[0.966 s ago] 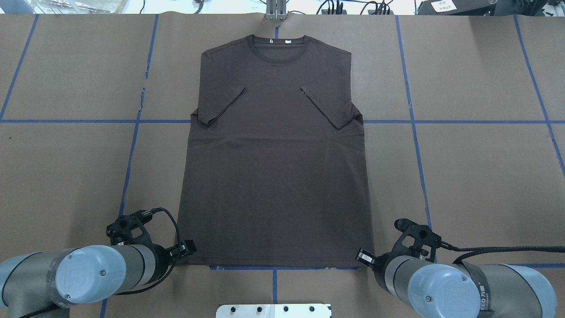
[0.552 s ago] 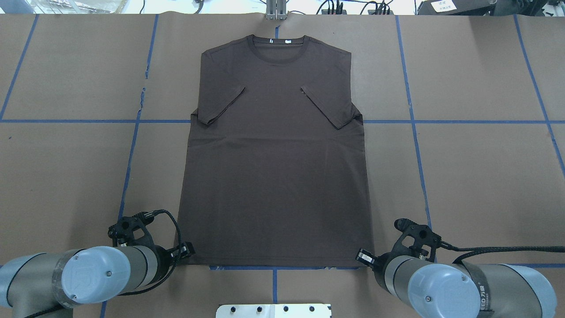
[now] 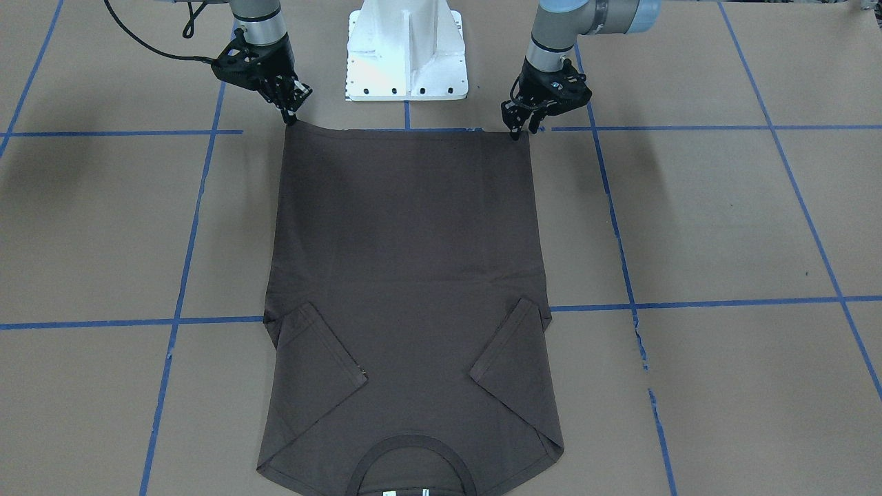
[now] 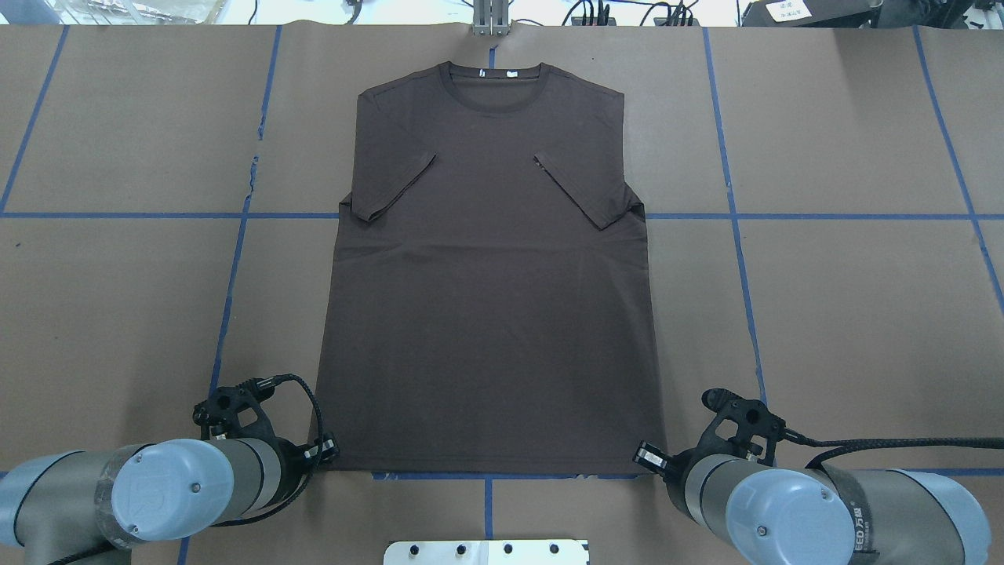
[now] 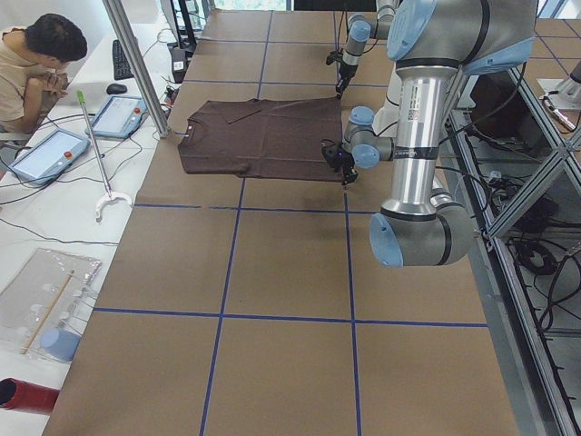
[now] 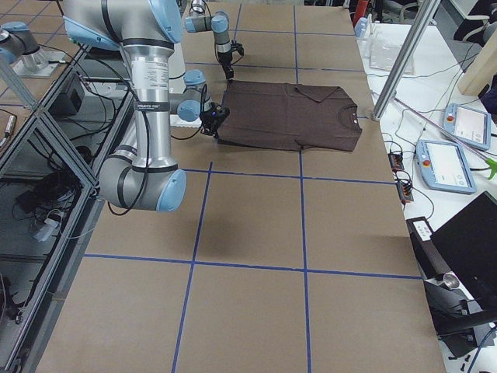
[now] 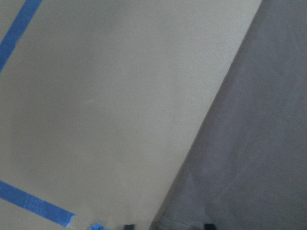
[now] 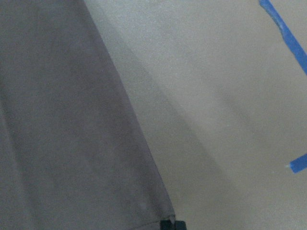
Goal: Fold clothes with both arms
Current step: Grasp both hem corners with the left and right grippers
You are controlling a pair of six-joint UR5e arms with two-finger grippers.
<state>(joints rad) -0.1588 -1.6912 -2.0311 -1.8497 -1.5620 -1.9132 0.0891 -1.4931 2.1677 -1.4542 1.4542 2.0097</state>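
Lying flat on blue-taped brown table [image 4: 847, 314] – T-shirt [image 4: 490, 314]; left pincer [image 3: 522, 131] apart at hem corner, right pincer [image 3: 290, 117] clamped on other

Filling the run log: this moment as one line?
T-shirt: flat, sleeves folded in | left gripper: open at hem corner | right gripper: shut on hem corner
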